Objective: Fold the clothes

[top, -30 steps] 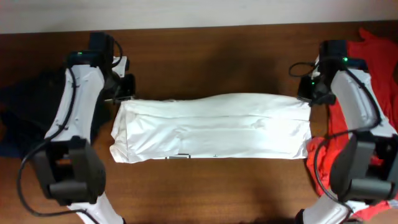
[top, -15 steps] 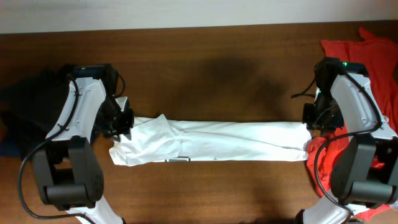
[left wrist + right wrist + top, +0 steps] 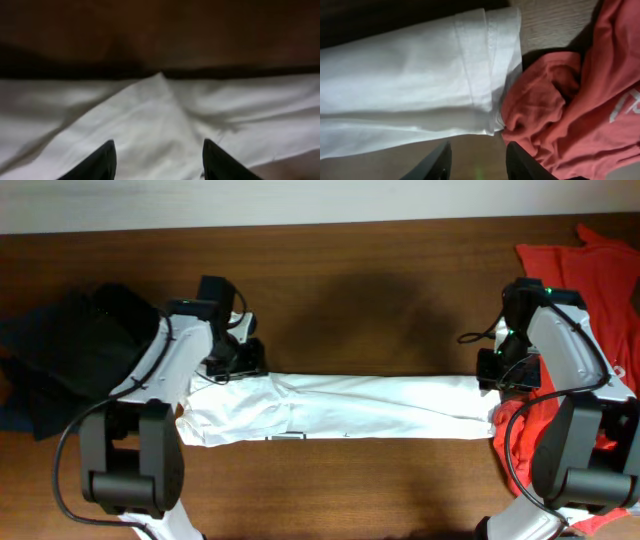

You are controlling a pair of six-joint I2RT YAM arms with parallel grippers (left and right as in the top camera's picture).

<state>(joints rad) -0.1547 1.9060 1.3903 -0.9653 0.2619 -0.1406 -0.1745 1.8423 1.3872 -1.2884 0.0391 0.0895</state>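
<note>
- The white T-shirt (image 3: 350, 408) is lying as a long narrow band across the middle of the worktop (image 3: 350, 290), stretching left to right. Its small label (image 3: 288, 435) is showing on the side facing the front edge.
- The left gripper (image 3: 159, 162) is hanging over the band's left end with its fingers spread, gripping nothing.
- The right gripper (image 3: 477, 162) is hanging over the right end, its fingers also apart.
- A red T-shirt (image 3: 570, 100) is touching that end by the right edge.
- Dark garments (image 3: 60, 350) are lying at the left edge.
</note>
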